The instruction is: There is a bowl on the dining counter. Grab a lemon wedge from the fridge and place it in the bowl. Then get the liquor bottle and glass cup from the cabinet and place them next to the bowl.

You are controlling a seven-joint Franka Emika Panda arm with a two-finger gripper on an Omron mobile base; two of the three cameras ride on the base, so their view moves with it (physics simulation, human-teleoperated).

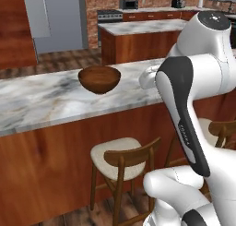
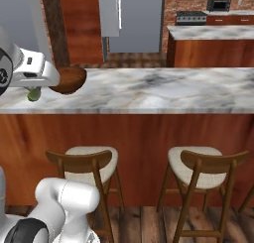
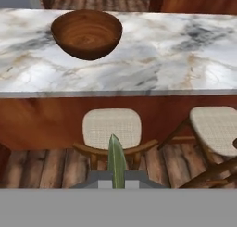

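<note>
Left base view: the wide, round, dark reddish-brown wooden bowl [image 1: 99, 79] stands empty on the long dining counter [image 1: 41, 103] with its grey-white marble top and reddish-brown wood panel front; the white arm rises at right and hides the hand. Right base view: the white hand reaches in from the left edge, level with the counter top, and a tiny yellow-green lemon wedge [image 2: 33, 94] hangs beneath it, just short of the bowl's rim. Hand view: the gripper [image 3: 116, 177] is closed tight on the wedge, whose thin pale-green edge rises between the fingertips; the bowl lies ahead and to the left, beyond the counter's near edge, with cream-cushioned wooden stools [image 3: 112, 127] below. Likely hazard: since the wedge appears to hang short of the bowl, an early release would drop it onto the marble or towards the stools; a low approach could knock the bowl's rim.
</note>
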